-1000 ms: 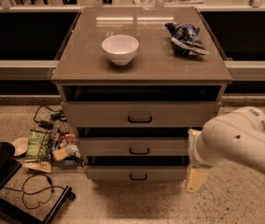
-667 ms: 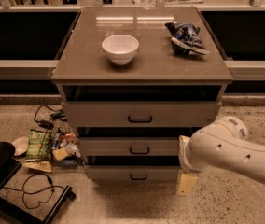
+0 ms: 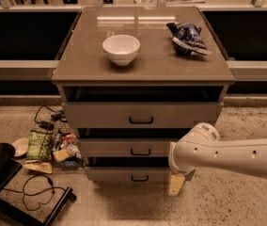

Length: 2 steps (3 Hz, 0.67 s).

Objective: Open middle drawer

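1. Leftward is where the arm [image 3: 227,154] has been sliding. Its white elbow is now covering the right end of the cabinet's [image 3: 143,74] front, closer in than a moment ago.
2. The gripper [image 3: 176,184] is hanging nose-down at the bottom right corner of that front, just beside the right end of the lowest drawer [image 3: 119,174]. It is spread wide open.
3. The middle drawer [image 3: 110,148] is sitting second of three and does not look pulled out. Its black handle [image 3: 140,151] is sitting at the centre of the front, left of the gripper, higher, and clear of it.
4. To my eye the approach is still going on, and nothing is being held yet.
5. The next move is calling for the gripper to rise to handle height and travel left to the front's centre. Then it needs to take hold of the pull and draw straight out from the cabinet.
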Motion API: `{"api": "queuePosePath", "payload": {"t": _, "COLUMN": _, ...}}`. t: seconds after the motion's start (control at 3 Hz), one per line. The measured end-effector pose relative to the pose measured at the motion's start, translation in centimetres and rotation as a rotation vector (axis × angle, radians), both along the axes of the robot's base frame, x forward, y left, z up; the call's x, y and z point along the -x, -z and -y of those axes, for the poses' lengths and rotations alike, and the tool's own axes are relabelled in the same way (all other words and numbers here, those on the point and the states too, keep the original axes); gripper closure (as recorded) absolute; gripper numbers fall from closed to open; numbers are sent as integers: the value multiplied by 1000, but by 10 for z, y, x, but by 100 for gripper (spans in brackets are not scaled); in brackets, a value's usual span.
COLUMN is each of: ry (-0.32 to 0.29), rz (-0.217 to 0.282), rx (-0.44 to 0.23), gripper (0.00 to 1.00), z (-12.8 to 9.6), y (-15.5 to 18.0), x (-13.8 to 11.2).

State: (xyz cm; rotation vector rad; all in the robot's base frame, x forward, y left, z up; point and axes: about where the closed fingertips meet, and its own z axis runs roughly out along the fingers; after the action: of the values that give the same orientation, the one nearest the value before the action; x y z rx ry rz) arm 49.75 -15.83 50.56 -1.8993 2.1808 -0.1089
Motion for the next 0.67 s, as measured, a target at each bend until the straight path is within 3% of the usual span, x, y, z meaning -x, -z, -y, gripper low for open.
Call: {"api": "queuePosePath", "payload": {"t": 0.67, "ry": -15, "rz": -8, "rx": 60, "gripper": 0, "z": 12, "y": 40, "x": -62}}
